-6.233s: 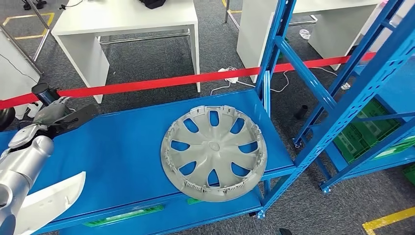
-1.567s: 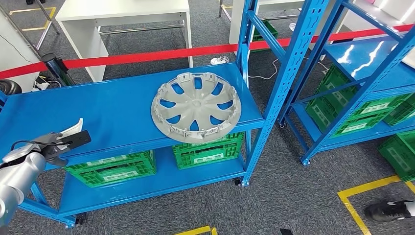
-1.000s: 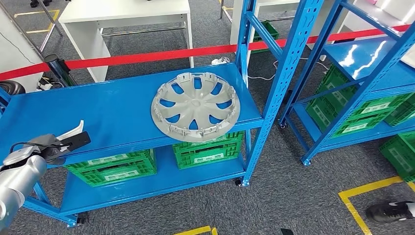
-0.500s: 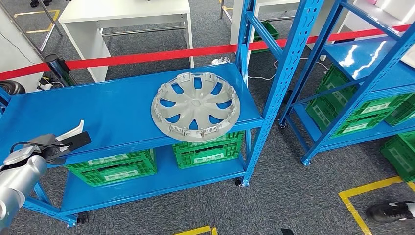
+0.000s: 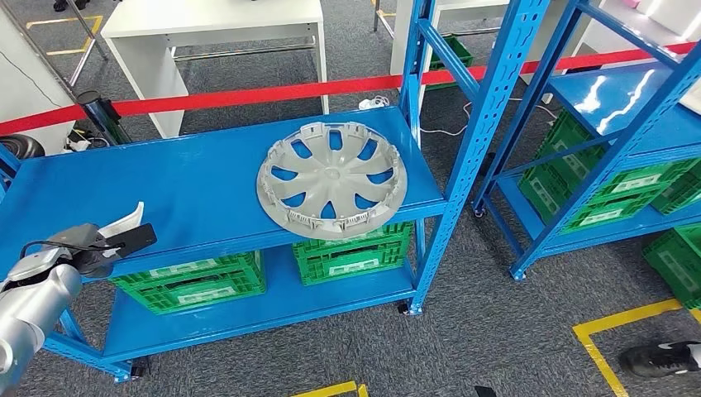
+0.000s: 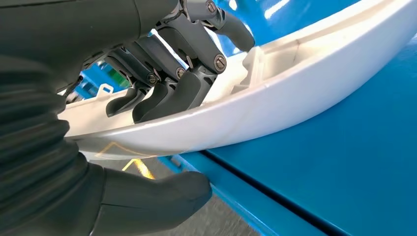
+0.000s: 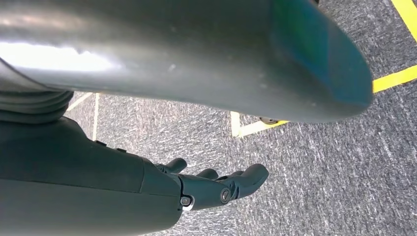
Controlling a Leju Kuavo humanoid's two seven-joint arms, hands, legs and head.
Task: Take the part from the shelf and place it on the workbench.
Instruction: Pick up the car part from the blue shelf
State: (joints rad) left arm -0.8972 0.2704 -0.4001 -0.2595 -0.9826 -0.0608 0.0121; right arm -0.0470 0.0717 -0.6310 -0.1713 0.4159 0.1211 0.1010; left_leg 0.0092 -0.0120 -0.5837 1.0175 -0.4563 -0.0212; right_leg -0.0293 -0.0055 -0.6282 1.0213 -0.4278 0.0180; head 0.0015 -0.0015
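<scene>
Your left hand (image 6: 162, 73) grips the long curved white plastic part (image 6: 275, 105), fingers wrapped over its inner edge and thumb beneath, holding it just off the front left edge of the blue metal shelf (image 5: 198, 194). A round grey plastic wheel cover (image 5: 331, 179) lies flat on that shelf, well apart. Your right hand (image 7: 216, 186) hangs above grey carpet (image 7: 319, 162), fingers loosely extended, holding nothing.

A grey wheel cover (image 5: 331, 180) lies flat on the blue shelf (image 5: 190, 186)

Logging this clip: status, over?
Left hand grips white part at shelf edge. Right hand open, hanging over floor. Hubcap on shelf, apart.
</scene>
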